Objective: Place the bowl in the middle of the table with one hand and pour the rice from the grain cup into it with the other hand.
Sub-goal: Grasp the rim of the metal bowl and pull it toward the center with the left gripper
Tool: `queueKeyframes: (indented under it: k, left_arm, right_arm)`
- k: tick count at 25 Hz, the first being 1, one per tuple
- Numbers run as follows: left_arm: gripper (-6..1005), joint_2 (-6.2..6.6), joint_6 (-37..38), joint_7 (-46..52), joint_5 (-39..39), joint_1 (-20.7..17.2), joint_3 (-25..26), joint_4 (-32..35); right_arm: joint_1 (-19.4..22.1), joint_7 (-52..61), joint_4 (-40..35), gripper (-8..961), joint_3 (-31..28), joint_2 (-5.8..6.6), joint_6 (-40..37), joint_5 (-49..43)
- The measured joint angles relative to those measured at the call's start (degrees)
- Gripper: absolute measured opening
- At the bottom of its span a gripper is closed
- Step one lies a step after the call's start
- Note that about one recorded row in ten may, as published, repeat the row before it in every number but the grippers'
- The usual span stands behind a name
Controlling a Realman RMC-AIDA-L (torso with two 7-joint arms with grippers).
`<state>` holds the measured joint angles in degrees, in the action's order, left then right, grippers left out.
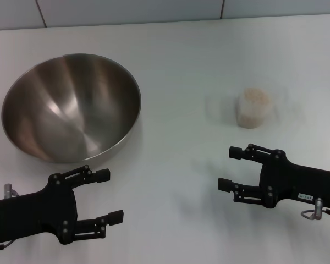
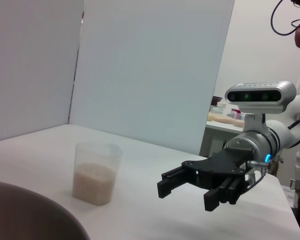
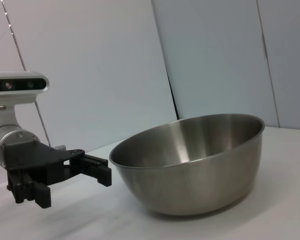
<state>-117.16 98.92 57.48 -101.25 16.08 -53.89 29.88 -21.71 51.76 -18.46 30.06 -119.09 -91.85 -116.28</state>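
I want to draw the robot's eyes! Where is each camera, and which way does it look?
Head view: up on the head, looking down at the table; both tools show, left tool and right tool.
Left wrist view: on the left arm, looking across at the grain cup and the other arm's tool.
Right wrist view: on the right arm, looking across at the bowl and the other arm's tool.
Head and right wrist views share the bowl.

— Where's the bowl (image 1: 71,107) sitting?
— Upright on the white table (image 1: 181,66), on the robot's left side, shiny steel, nothing inside, rim facing up.
— And the grain cup (image 1: 253,108)?
— Standing upright well off to the right, clear plastic, roughly half full of pale beige rice (image 2: 93,182), nothing touching it.
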Motion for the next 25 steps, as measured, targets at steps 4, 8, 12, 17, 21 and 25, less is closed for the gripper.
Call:
queueKeyframes:
  k: [4,8,12,17,21,25]
  left_arm:
    - [854,0.0,-0.01,0.02,0.0,-0.03,0.02,0.0]
    - [850,0.0,-0.03,0.01,0.0,-0.08,0.02,0.0]
    - [847,0.0,-0.03,-0.05,0.0,-0.09,0.02,0.0]
    - [842,-0.14,0.1,-0.28,0.0,-0.03,0.02,0.0]
    - [839,-0.43,0.38,-0.33,0.04,-0.01,0.02,0.09]
    - [835,-0.84,0.91,-0.5,1.01,-0.02,0.8,0.57]
  right_arm:
    - [0.0,0.0,0.0,813,0.0,0.0,0.0,0.0]
    - [-0.03,0.0,0.0,813,0.0,0.0,0.0,0.0]
    - [-0.1,0.0,0.0,813,0.0,0.0,0.0,0.01]
    - [-0.09,0.0,0.0,813,0.0,0.0,0.14,0.1]
    - [-0.05,0.01,0.0,813,0.0,0.0,0.22,0.18]
    - [0.01,0.01,0.0,813,0.0,0.0,0.26,0.25]
